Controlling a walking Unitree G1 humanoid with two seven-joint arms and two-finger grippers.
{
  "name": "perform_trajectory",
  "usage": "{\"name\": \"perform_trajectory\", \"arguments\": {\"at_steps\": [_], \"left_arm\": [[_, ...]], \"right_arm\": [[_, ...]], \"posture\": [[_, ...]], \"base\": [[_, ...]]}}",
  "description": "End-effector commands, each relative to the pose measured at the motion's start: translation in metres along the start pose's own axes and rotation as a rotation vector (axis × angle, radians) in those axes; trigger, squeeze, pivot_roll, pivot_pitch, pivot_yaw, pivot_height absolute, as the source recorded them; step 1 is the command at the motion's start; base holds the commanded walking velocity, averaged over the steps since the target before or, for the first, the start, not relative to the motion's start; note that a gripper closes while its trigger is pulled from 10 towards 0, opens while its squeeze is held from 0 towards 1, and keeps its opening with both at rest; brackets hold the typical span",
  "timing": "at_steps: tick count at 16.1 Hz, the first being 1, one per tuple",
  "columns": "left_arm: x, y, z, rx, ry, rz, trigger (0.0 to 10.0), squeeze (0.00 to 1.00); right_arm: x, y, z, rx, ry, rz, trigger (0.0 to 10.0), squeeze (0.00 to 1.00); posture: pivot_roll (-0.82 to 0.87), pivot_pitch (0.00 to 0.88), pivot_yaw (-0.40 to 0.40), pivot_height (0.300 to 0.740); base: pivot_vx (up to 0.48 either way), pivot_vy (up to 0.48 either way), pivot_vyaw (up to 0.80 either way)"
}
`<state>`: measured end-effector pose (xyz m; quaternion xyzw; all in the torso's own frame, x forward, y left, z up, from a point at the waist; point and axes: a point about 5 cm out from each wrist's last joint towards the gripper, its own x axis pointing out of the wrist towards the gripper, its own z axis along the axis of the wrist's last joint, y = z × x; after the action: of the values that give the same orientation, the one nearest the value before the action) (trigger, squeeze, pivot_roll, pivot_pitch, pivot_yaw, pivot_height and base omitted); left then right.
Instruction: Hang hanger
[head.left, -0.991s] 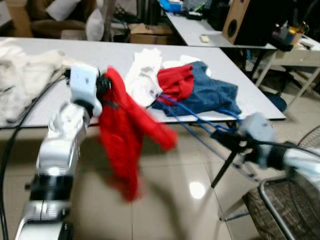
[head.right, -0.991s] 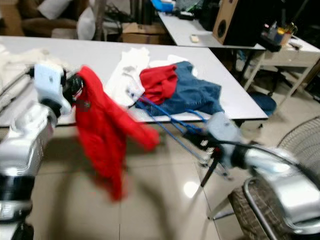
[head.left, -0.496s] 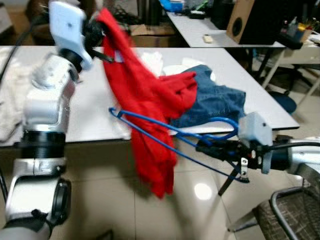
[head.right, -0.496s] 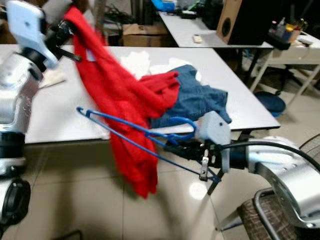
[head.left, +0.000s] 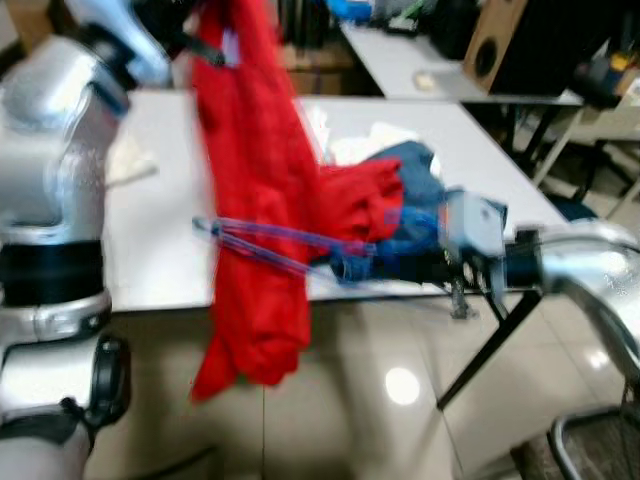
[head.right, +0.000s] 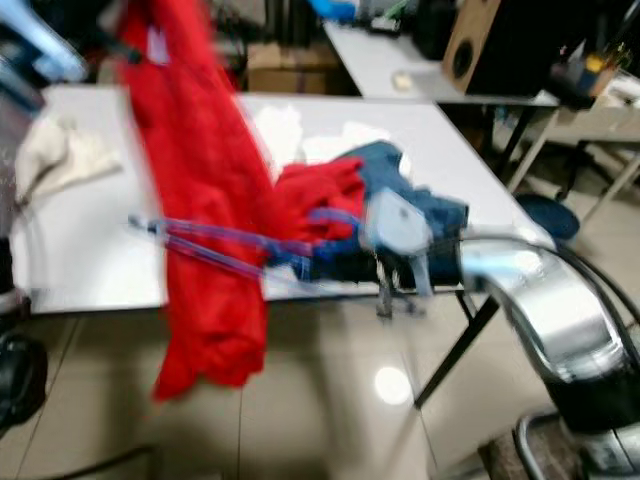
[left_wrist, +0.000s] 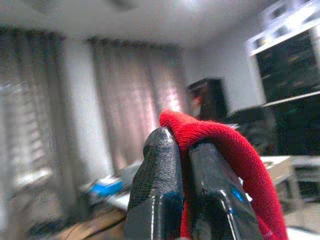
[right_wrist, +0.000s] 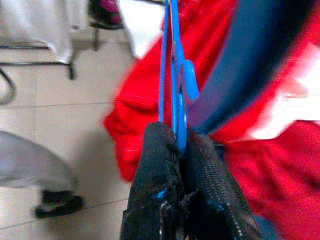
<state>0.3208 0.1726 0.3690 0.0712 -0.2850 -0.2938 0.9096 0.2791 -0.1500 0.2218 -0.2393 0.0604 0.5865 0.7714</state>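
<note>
Pinching a fold of the red garment (left_wrist: 220, 145), the left gripper (left_wrist: 182, 195) holds the cloth high, and it hangs down from there in front of the white table (head.left: 160, 230). The right gripper (right_wrist: 182, 155), level with the table edge, is clamped on the blue hanger (head.left: 270, 245), whose wire frame reaches out from the fingers against the hanging cloth. Beyond it, a heap of clothes (head.left: 395, 195) lies on the table. No writing is readable.
</note>
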Motion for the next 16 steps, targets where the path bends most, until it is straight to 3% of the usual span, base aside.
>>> {"name": "perform_trajectory", "arguments": {"at_steps": [1, 4, 6, 7, 8, 9, 11, 12, 13, 14, 16], "left_arm": [[0.007, -0.014, 0.013, -0.016, -0.056, -0.086, 10.0, 0.0], [0.005, -0.016, 0.031, -0.108, -0.158, -0.136, 10.0, 0.0], [0.004, -0.02, 0.04, -0.15, -0.198, -0.165, 10.0, 0.0], [0.004, -0.021, 0.04, -0.156, -0.204, -0.17, 10.0, 0.0], [0.003, -0.023, 0.044, -0.17, -0.223, -0.186, 10.0, 0.0], [0.003, -0.024, 0.046, -0.173, -0.226, -0.19, 10.0, 0.0], [0.003, -0.024, 0.046, -0.173, -0.226, -0.19, 10.0, 0.0], [0.002, -0.024, 0.046, -0.174, -0.228, -0.19, 10.0, 0.0], [0.001, -0.025, 0.046, -0.191, -0.223, -0.187, 10.0, 0.0], [0.001, -0.026, 0.041, -0.212, -0.201, -0.175, 10.0, 0.0], [0.001, -0.029, 0.032, -0.23, -0.161, -0.145, 10.0, 0.0]], "right_arm": [[-0.003, -0.007, -0.004, -0.015, 0.032, -0.034, 10.0, 0.0], [-0.001, -0.037, 0.007, -0.102, 0.049, -0.139, 10.0, 0.0], [0.001, -0.08, 0.028, -0.22, 0.042, -0.384, 10.0, 0.0], [-0.003, -0.093, 0.035, -0.249, 0.033, -0.488, 10.0, 0.0], [-0.028, -0.13, 0.074, -0.331, -0.118, -0.886, 10.0, 0.0], [-0.04, -0.138, 0.09, -0.345, -0.211, -1.006, 10.0, 0.0], [-0.04, -0.138, 0.09, -0.345, -0.211, -1.006, 10.0, 0.0], [-0.049, -0.139, 0.104, -0.351, -0.317, -1.041, 10.0, 0.0], [-0.046, -0.131, 0.104, -0.4, -0.365, -0.939, 10.0, 0.0], [-0.029, -0.121, 0.085, -0.399, -0.324, -0.801, 10.0, 0.0], [-0.013, -0.109, 0.059, -0.378, -0.26, -0.677, 10.0, 0.0]], "posture": [[-0.04, 0.0, -0.057, 0.74], [-0.04, 0.0, -0.062, 0.74], [-0.04, 0.0, -0.062, 0.74], [-0.04, 0.0, -0.064, 0.74], [-0.04, 0.0, -0.067, 0.74], [-0.04, 0.0, -0.067, 0.74], [-0.04, 0.0, -0.067, 0.74], [-0.04, 0.0, -0.069, 0.74], [-0.04, 0.0, -0.067, 0.74], [-0.04, 0.0, -0.062, 0.74], [-0.04, 0.0, -0.056, 0.74]], "base": [[0.371, 0.0, 0.0], [0.371, 0.0, 0.0], [0.369, 0.0, 0.0], [0.368, 0.0, 0.0], [0.375, 0.0, 0.0], [0.375, 0.0, 0.0], [0.375, 0.0, 0.0], [0.375, 0.0, 0.0], [0.371, 0.0, 0.0], [0.375, 0.0, 0.0], [0.324, 0.0, 0.0]]}}
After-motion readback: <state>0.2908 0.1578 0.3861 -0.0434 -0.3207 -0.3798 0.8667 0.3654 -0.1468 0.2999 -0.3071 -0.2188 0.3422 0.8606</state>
